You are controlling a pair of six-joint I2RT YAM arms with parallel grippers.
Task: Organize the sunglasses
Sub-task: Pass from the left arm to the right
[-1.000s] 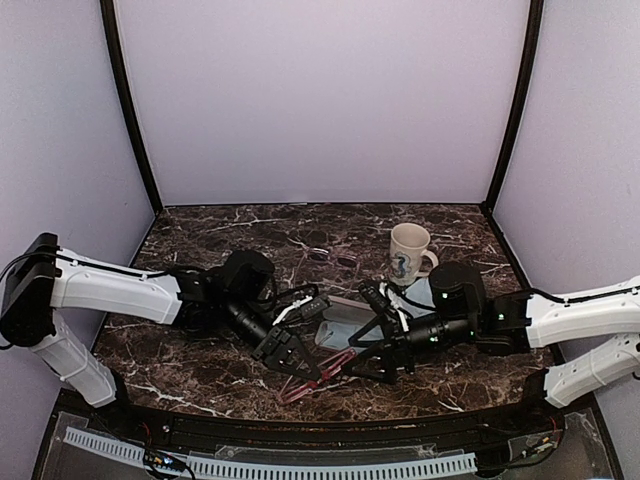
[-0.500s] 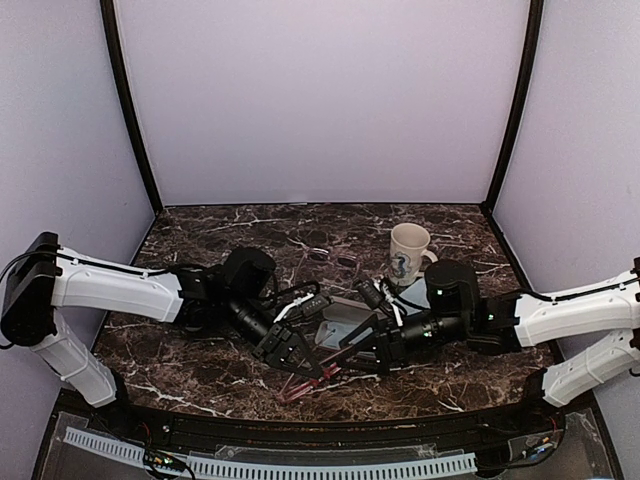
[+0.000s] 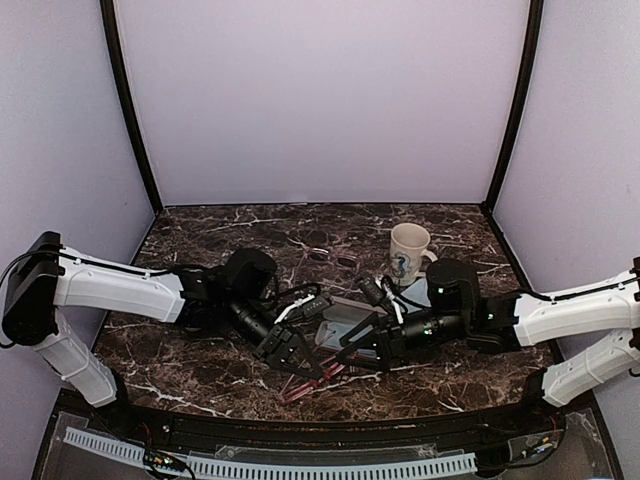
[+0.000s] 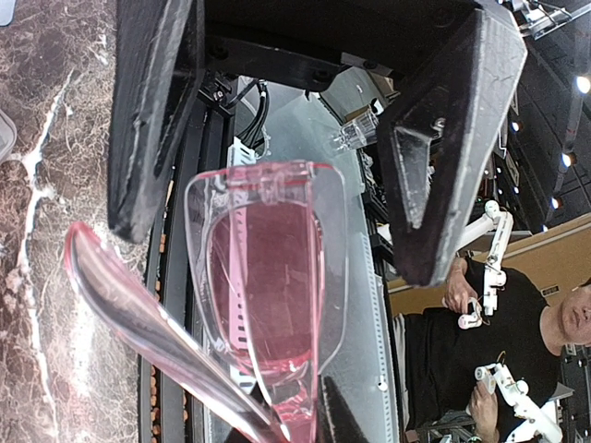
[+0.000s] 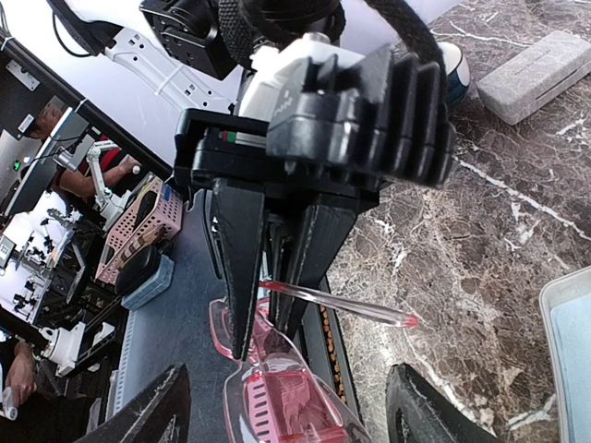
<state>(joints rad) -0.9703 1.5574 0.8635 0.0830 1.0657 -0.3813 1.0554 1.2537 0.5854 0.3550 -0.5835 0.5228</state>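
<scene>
Both arms wear smooth white shells, the left arm [image 3: 110, 290] and the right arm [image 3: 575, 312] alike, turning matt black at the joints and wrists. A thin black cable [image 3: 108, 265] lies along the top of the left one, and small green lights [image 3: 437, 292] glow on the right wrist. The left gripper [image 5: 266, 343] has a ribbed black body with a white block on it, and its flat, wedge-shaped black fingers [image 4: 152, 120] look scuffed.

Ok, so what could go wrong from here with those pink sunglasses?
The left hand pinches the red-pink sunglasses near the front edge of the table; a slip could drop them off it. One temple sticks out sideways, so the open right hand right next to it may snag or bend it.
</scene>
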